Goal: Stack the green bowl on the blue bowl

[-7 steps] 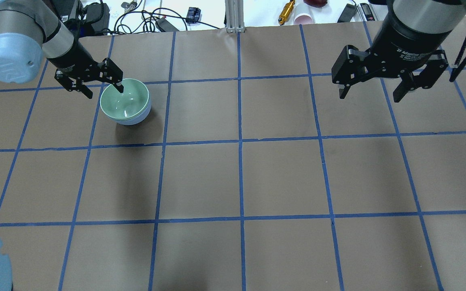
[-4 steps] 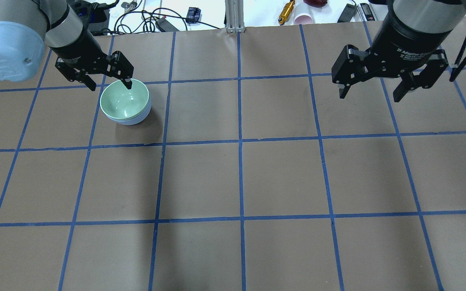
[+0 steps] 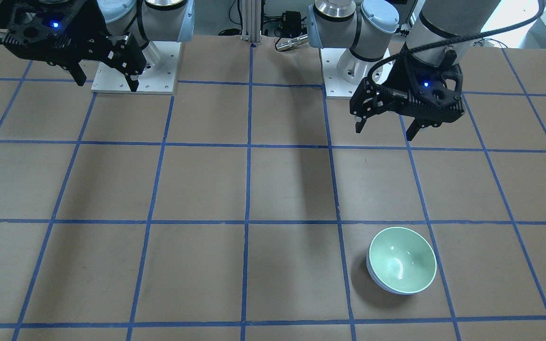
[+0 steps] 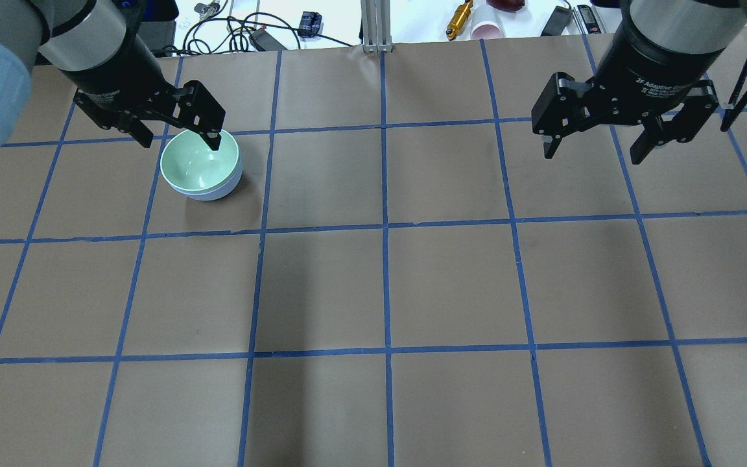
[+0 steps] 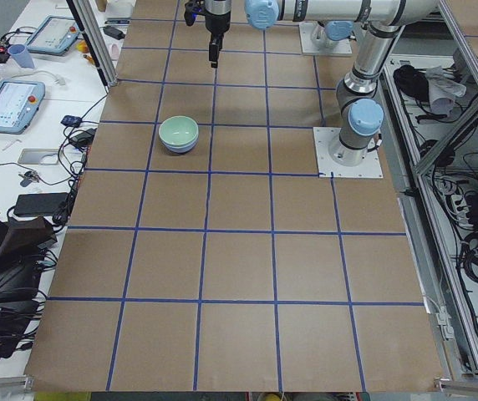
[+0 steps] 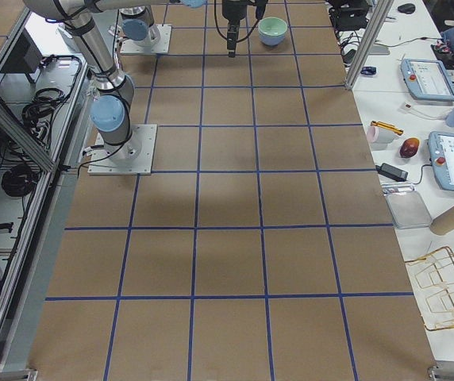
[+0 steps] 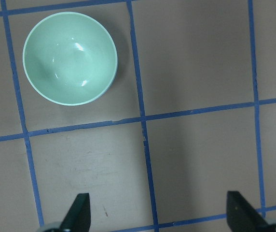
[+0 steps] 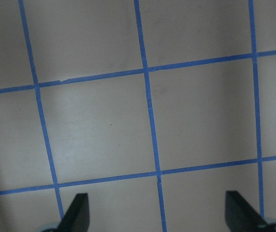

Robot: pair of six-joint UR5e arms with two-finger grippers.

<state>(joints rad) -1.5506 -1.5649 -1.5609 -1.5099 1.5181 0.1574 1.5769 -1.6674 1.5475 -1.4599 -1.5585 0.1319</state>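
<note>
The green bowl (image 4: 197,163) sits nested upright inside the blue bowl (image 4: 223,191), of which only a thin outer edge shows. The stack stands on the brown table at the far left. It also shows in the front view, green bowl (image 3: 402,264) and blue bowl (image 3: 376,279), and in the left wrist view, green bowl (image 7: 69,58). My left gripper (image 4: 180,140) is open and empty, raised above the table on my side of the stack (image 3: 385,133). My right gripper (image 4: 592,156) is open and empty, hanging high at the far right (image 3: 107,84).
Cables, a yellow tool (image 4: 459,18) and a pink cup (image 4: 487,29) lie beyond the table's far edge. An aluminium post (image 4: 377,26) stands at the far middle. Both robot base plates (image 3: 135,71) sit on my side of the table.
My left gripper has lifted up and away from the green bowl. The bowls stay nested in place. The right arm has not moved.
</note>
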